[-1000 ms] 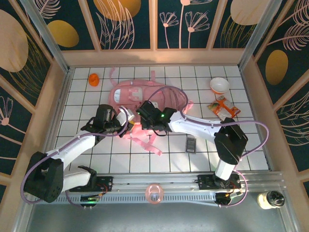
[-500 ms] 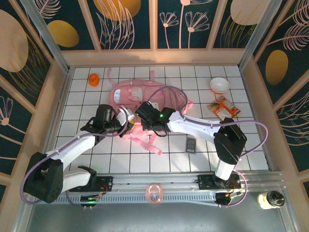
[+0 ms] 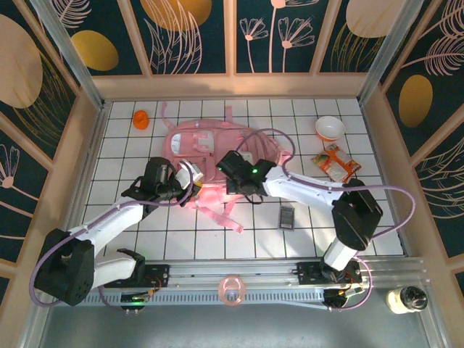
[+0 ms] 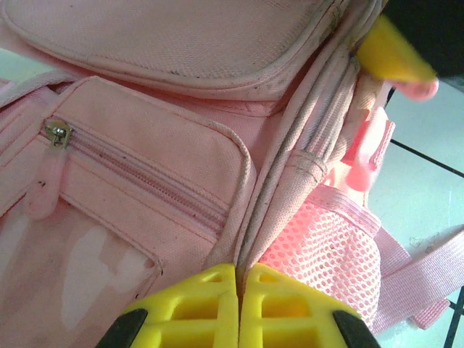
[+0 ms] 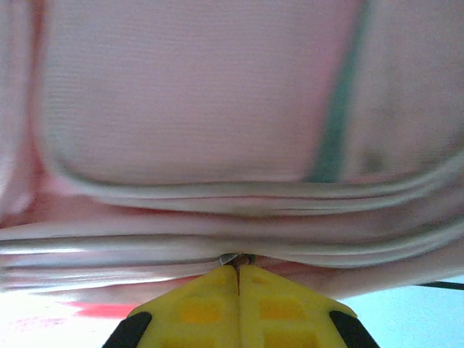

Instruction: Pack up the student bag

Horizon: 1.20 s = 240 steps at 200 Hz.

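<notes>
The student bag (image 3: 203, 139) is a pale pink backpack lying flat in the middle of the tiled table, its straps trailing toward the near edge. My left gripper (image 3: 192, 176) is at the bag's near left side and is shut on a piped seam (image 4: 255, 217) between the front zip pocket (image 4: 138, 174) and the mesh side pocket (image 4: 326, 239). My right gripper (image 3: 229, 162) is at the bag's near right edge. In the right wrist view its yellow fingers (image 5: 210, 304) are shut on a small metal zip pull (image 5: 230, 259), with pink fabric (image 5: 203, 87) close above.
An orange item (image 3: 141, 118) lies at the far left. At the far right stand a white bowl (image 3: 330, 128) and an orange snack packet (image 3: 336, 161). A small dark object (image 3: 287, 216) lies near the right arm. A pink ring (image 3: 232, 290) sits on the front rail.
My right gripper has closed fully and moved to the right along the bag's near edge. The left arm has kept still with its grip.
</notes>
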{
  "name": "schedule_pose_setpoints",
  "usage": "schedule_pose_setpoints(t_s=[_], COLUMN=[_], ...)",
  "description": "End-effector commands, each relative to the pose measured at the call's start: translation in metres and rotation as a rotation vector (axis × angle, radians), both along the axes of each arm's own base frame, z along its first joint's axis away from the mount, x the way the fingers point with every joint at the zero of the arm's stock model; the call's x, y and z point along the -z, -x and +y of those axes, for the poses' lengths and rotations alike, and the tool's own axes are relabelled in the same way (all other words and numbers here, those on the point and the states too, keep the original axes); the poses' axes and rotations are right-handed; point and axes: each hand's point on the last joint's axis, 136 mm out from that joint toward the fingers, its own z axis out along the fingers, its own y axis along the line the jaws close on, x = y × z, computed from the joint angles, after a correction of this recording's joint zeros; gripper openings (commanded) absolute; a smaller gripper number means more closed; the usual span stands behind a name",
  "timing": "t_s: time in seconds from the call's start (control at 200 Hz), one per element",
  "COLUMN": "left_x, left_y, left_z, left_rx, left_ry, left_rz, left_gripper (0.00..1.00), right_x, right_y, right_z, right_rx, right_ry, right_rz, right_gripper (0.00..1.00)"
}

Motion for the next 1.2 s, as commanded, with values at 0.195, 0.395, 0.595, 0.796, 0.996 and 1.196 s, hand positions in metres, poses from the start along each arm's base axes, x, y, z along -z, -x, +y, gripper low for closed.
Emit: schedule_pose_setpoints(t_s=[0.195, 0.395, 0.595, 0.796, 0.996, 1.196], left_x=[-0.018, -0.015, -0.023, -0.051, -0.081, -0.055], left_y=[-0.022, -0.044, -0.072, -0.096, -0.076, -0.033], left_z=[0.016, 0.040, 0.074, 0.078, 0.074, 0.055], left_rx=[-0.116, -0.291, -0.520, -0.638, -0.771, -0.881], left_ry=[-0.029, -0.095, -0.128, 0.069, 0.358, 0.679], left_rz=[-0.098, -0.114, -0.170, -0.116, 0.079, 0.470], left_gripper=[0.00, 0.00, 0.09, 0.37, 0.55, 0.55], right_x=[0.015, 0.021, 0.019, 0.006, 0.002, 0.009], right_y=[-0.009, 0.017, 0.049, 0.043, 0.027, 0.027], right_z=[-0.076, -0.018, 0.068, 0.105, 0.104, 0.105], right_rx=[0.061, -0.079, -0.215, -0.243, -0.225, -0.234], right_ry=[0.094, -0.112, -0.295, -0.405, -0.419, -0.403], right_rz=[0.031, 0.086, 0.124, 0.086, 0.055, 0.066], right_gripper=[0.00, 0.00, 0.00, 0.00, 0.00, 0.00])
